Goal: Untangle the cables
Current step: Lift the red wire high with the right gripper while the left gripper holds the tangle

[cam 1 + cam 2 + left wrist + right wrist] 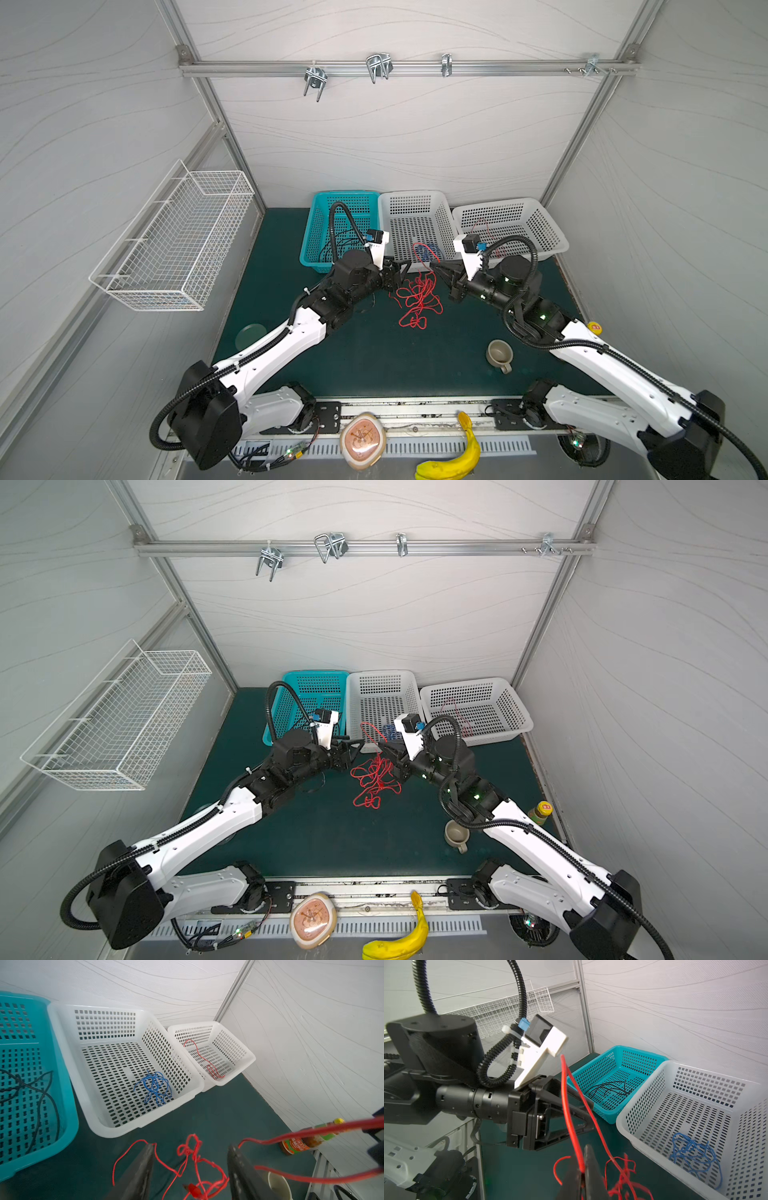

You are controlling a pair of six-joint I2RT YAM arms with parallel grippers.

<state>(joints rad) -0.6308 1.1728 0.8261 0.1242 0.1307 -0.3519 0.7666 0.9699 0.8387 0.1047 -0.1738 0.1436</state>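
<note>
A tangle of red cables (419,297) (374,780) lies on the green mat between both arms. My left gripper (404,272) (191,1146) is open, and red strands (194,1142) of the tangle hang between its fingers without being pinched. My right gripper (435,267) (582,1171) is shut on one red cable (568,1118), which loops up from the jaws and back down to the tangle. Blue cables (154,1086) lie in the middle white basket (415,197). Black cables (31,1088) lie in the teal basket (320,199). A single red cable (207,1061) lies in the right white basket (557,243).
The three baskets stand in a row along the back wall. A beige cup (498,355) and a sauce bottle (540,812) stand near my right arm. A wire basket (174,241) hangs on the left wall. A banana (457,453) lies on the front rail.
</note>
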